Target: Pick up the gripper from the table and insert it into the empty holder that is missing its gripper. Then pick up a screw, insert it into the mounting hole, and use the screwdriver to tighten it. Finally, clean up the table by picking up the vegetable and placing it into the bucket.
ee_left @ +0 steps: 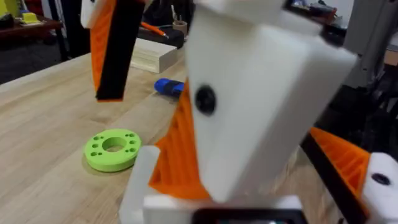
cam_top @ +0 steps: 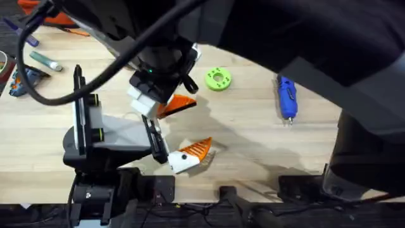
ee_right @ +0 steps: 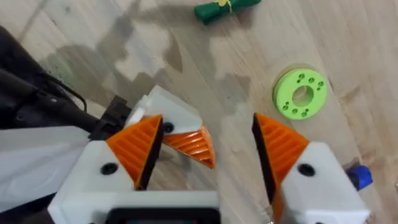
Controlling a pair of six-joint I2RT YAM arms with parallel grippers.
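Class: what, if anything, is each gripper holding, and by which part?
The left gripper seems to clamp the white holder by its lower end, with the orange finger attached; the contact itself is hidden. The right gripper is open, holding nothing.

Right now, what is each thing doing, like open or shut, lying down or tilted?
right gripper, open, holding nothing.
holder, tilted, with the orange finger against it.
orange finger, touching the holder; cannot tell if it is fully in.
screwdriver, lying on the table, untouched.
vegetable, lying on the table, not in any bucket.
green disc, flat on the table.
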